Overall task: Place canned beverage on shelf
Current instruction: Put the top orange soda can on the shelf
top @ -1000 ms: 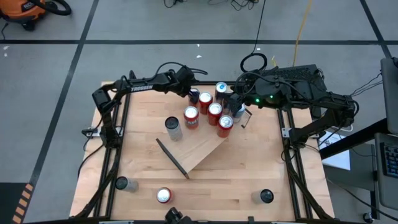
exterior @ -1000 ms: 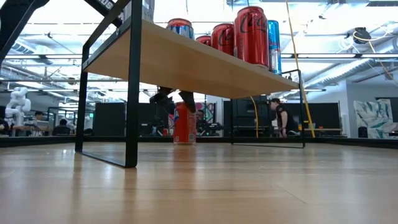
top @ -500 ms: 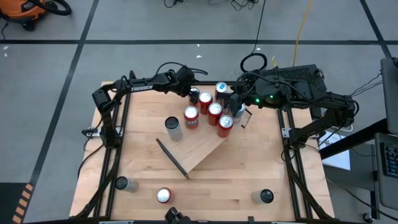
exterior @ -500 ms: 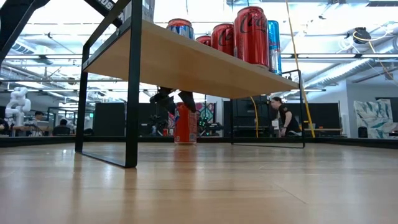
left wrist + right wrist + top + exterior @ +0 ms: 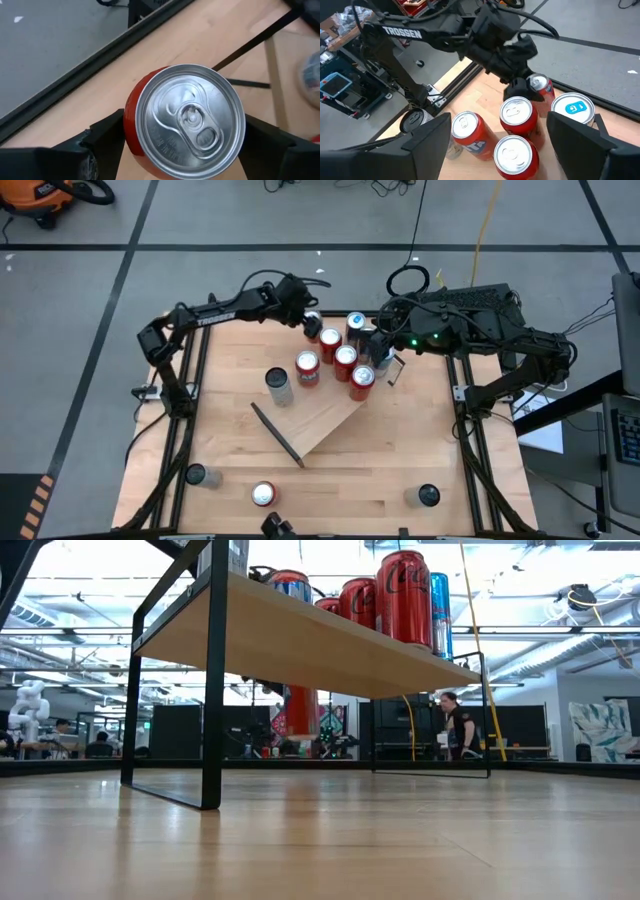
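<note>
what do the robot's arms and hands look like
Both arms are dark, nearly black, jointed links with black cables looped along them. The left arm carries white TROSSEN lettering; a green light glows on the right arm. Each hand ends in two broad, flat, dark fingers.

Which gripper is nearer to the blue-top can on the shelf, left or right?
Right. The right gripper hovers open just beside the blue-top can. The left gripper is farther, holding a red can across the shelf.
</note>
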Robot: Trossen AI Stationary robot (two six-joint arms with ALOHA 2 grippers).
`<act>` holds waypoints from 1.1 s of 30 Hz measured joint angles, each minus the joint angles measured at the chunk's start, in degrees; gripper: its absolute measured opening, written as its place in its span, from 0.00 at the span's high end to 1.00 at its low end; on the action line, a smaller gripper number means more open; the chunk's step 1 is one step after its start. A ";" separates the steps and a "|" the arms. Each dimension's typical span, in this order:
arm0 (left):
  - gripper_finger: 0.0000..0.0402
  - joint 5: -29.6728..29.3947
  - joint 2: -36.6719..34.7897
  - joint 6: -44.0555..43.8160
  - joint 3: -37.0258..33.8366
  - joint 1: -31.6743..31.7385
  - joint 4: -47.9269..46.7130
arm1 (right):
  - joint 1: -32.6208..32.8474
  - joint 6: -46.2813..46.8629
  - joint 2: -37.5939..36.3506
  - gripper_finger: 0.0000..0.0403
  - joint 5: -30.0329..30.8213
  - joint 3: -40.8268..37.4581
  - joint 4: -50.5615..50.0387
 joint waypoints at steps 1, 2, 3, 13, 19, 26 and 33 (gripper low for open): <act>0.24 -0.04 -0.81 -0.16 0.00 0.09 -0.56 | 0.00 -0.21 0.00 0.24 0.00 0.00 -0.01; 0.24 -0.08 -1.61 -0.18 0.00 0.14 -0.94 | 0.00 -0.45 0.00 0.24 0.00 0.00 -0.03; 0.24 -0.07 -2.58 -0.20 0.00 0.17 -1.04 | 0.00 -0.80 0.00 0.24 0.00 0.00 -0.04; 0.24 -0.06 -11.77 -1.25 0.09 0.12 -2.33 | 0.00 -3.03 0.59 0.24 0.01 0.00 -0.46; 0.24 0.25 -17.57 -1.52 0.09 -0.02 -2.79 | -0.02 -4.13 1.79 0.24 0.04 0.04 0.00; 0.24 5.74 -25.05 -9.16 0.09 -0.43 -2.71 | 0.56 -12.63 4.49 0.24 1.76 0.04 7.31; 0.24 7.67 -31.88 -17.43 0.09 -2.03 -2.47 | 0.66 -25.73 9.51 0.17 1.64 0.04 20.45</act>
